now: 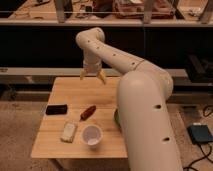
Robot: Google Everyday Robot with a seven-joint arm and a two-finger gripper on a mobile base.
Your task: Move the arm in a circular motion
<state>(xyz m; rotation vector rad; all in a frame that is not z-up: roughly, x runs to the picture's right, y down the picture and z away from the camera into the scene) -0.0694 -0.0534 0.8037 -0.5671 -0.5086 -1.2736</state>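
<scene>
The cream-white arm (pixel 145 95) of thick rounded segments with small dark holes fills the right half of the camera view. It rises from the lower right, bends at an elbow (pixel 90 39) near the top and drops to the gripper (pixel 93 76). The gripper hangs above the far edge of the wooden table (pixel 70 92). Its two yellowish fingertips (pixel 102 77) stand apart with nothing between them.
On the table lie a black flat object (pixel 56 109), a red-brown oblong item (pixel 88 112), a white packet (pixel 69 132) and a white cup (pixel 92 135). A green bowl (pixel 116 117) shows as a sliver behind the arm. Dark shelving stands behind.
</scene>
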